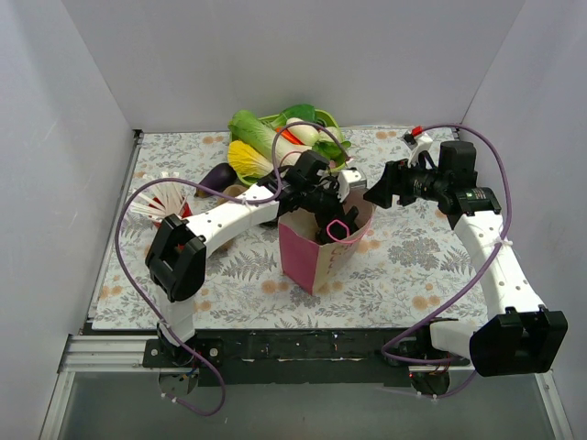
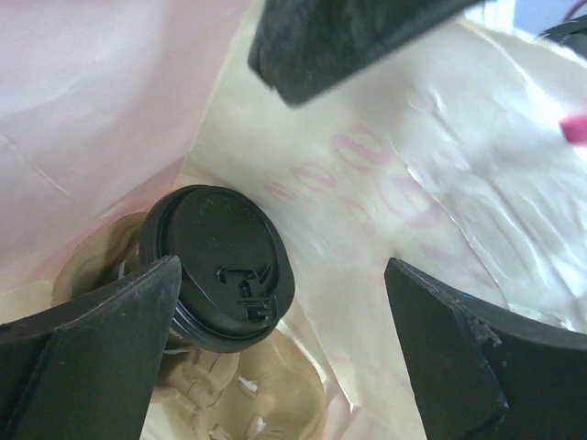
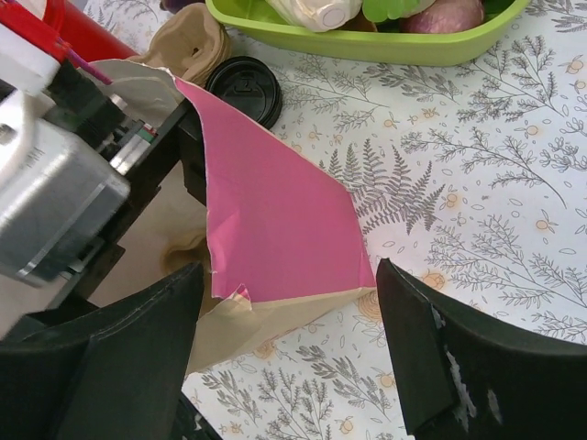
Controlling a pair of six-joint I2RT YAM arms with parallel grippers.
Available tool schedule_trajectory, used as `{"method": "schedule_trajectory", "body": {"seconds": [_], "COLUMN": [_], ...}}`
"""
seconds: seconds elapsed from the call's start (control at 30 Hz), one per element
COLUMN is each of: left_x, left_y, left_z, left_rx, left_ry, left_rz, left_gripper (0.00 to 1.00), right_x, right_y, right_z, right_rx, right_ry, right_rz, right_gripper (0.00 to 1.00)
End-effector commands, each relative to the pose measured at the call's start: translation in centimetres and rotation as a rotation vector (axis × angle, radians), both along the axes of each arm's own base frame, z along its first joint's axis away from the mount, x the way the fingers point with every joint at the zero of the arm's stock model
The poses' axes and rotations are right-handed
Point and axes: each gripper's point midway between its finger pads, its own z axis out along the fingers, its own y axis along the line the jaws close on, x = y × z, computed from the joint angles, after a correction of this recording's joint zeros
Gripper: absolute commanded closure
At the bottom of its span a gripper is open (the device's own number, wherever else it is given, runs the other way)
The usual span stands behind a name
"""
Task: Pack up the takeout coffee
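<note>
The takeout coffee (image 2: 220, 266), a dark cup with a round black lid, stands in a brown cardboard carrier (image 2: 266, 385) at the bottom of the pink paper bag (image 1: 307, 257). My left gripper (image 2: 284, 302) is open inside the bag mouth (image 1: 328, 223). Its left finger (image 2: 101, 339) is beside the lid, and its right finger (image 2: 459, 357) is far from it. My right gripper (image 1: 374, 195) is open and empty beside the bag's pink side (image 3: 275, 202). A second black lid (image 3: 246, 87) shows behind the bag, next to another brown carrier piece (image 3: 188, 41).
A green tray (image 1: 323, 119) of vegetables stands at the back, also in the right wrist view (image 3: 367, 46). A red cup of white straws (image 1: 160, 206) and an eggplant (image 1: 218, 174) lie at the left. White walls enclose the floral mat (image 1: 413, 257).
</note>
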Motion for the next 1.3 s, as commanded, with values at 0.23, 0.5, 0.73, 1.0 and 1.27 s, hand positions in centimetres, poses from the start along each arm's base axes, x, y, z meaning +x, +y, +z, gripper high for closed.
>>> {"method": "schedule_trajectory", "body": {"seconds": [0.23,0.5,0.73,1.0,1.27], "left_x": [-2.2,-2.6,-2.4,0.3,1.3], "left_y": [1.4,0.8,0.6,0.3,0.3], "left_z": [8.6,8.2,10.4,13.2,15.7], "left_rx": [-0.351,-0.393,-0.463,-0.571,-0.641], "left_ry": [-0.09,-0.024,0.028,-0.052,0.051], "left_rz": [-0.235,-0.263,-0.235,-0.025,0.073], "left_gripper": [0.09,0.13,0.14,0.13,0.15], "right_x": [1.0,1.1,1.2,1.5,1.4], "right_y": [-0.9,-0.4,-0.2,-0.3,-0.8], "right_z": [-0.4,-0.1,-0.6,-0.3,-0.3], "right_rx": [-0.03,-0.014,-0.013,-0.021,-0.069], "right_ry": [-0.018,-0.013,0.005,0.0,-0.019], "right_rz": [-0.041,-0.015,-0.002,0.003,0.001], "right_gripper": [0.17,0.17,0.17,0.17,0.17]}}
